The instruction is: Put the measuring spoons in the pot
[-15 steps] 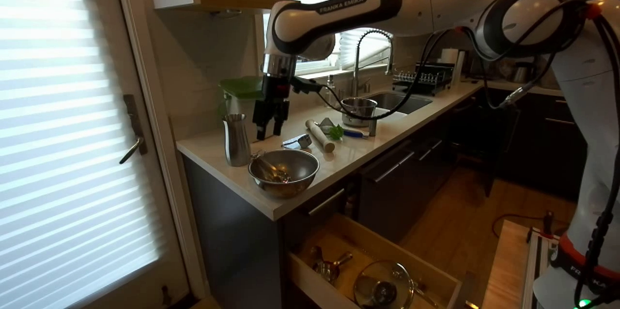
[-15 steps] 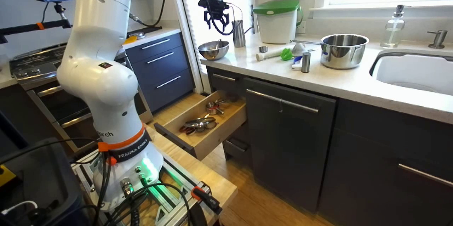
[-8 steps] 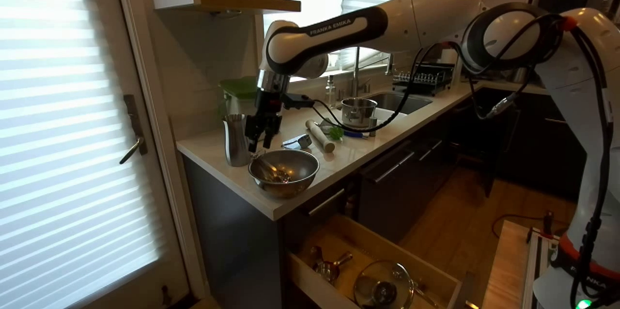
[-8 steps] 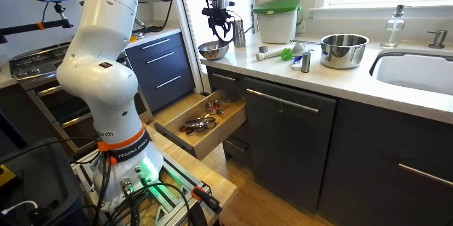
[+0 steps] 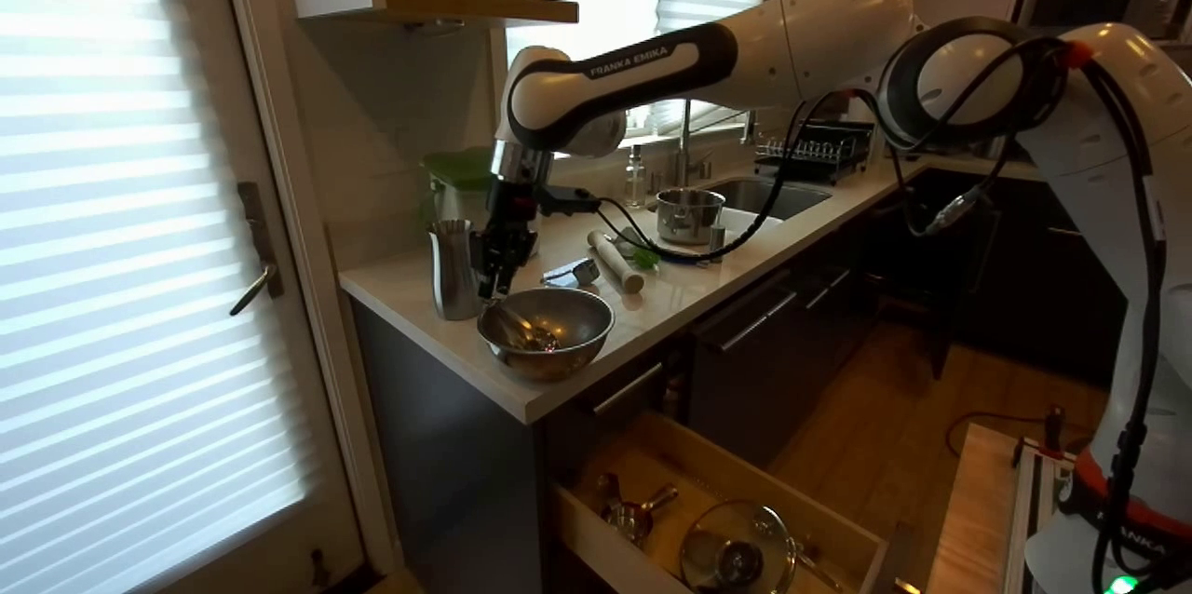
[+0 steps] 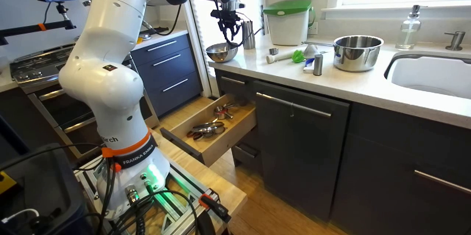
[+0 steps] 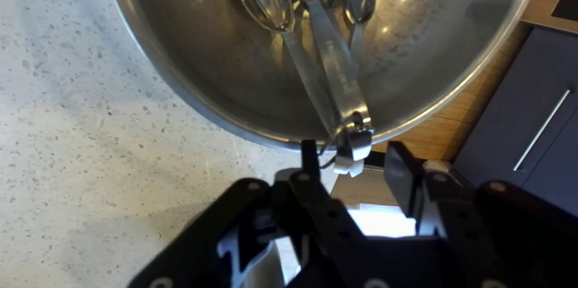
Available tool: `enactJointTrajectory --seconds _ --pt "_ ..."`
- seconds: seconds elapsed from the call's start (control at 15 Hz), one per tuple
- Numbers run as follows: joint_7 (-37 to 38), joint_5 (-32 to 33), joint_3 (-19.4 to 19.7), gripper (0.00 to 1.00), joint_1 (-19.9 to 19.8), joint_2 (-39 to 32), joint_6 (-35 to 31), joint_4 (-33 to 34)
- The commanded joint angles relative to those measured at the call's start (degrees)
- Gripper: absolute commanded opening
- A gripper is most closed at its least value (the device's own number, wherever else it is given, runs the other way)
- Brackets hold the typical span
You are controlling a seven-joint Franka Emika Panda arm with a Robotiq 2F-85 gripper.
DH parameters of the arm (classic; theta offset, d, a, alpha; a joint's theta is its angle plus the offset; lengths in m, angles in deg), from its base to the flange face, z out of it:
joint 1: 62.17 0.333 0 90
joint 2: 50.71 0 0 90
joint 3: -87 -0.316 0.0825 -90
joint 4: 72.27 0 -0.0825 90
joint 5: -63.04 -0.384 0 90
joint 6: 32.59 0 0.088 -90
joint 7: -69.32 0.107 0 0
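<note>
The measuring spoons [image 7: 338, 71] are a bunch of slim metal spoons joined by a ring. They also show in an exterior view [image 5: 524, 330]. Their heads lie inside the wide steel bowl [image 7: 429, 44], and their handle ends stick out over its rim. My gripper [image 7: 352, 143] is open, with a finger on each side of the joined handle ends and a gap to the handles. It is at the bowl's rim in both exterior views [image 5: 494, 289] [image 6: 231, 38]. The shiny steel pot [image 6: 357, 58] stands by the sink in both exterior views [image 5: 689, 217].
A tall metal canister [image 5: 453, 273] stands close beside my gripper. A measuring cup [image 5: 585, 271], a wooden roller [image 5: 615, 261], green utensils [image 6: 298, 56] and a small steel cylinder [image 6: 318, 65] lie or stand between bowl and pot. An open drawer [image 6: 213, 132] is below the counter.
My gripper has come down and closer to the bowl's rim, to the spoon handles. Its fingers look closer together in an exterior view. The spoons, bowl and pot have not moved.
</note>
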Motion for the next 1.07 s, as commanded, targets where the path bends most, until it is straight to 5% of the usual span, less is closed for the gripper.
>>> enactJointTrajectory --seconds 0.0,0.2,0.67,1.0 --pt "1.7 -0.6 0.0 0.32 0.2 -1.5 0.8 1.7" --pt "2.3 -0.4 0.2 0.0 0.2 -1.1 0.6 1.5" --pt "-0.1 -0.9 -0.8 0.01 -1.1 7.5 1.9 -1.7" --pt "-3.7 -4.0 -1.3 0.01 -4.2 17.6 8.8 -6.8"
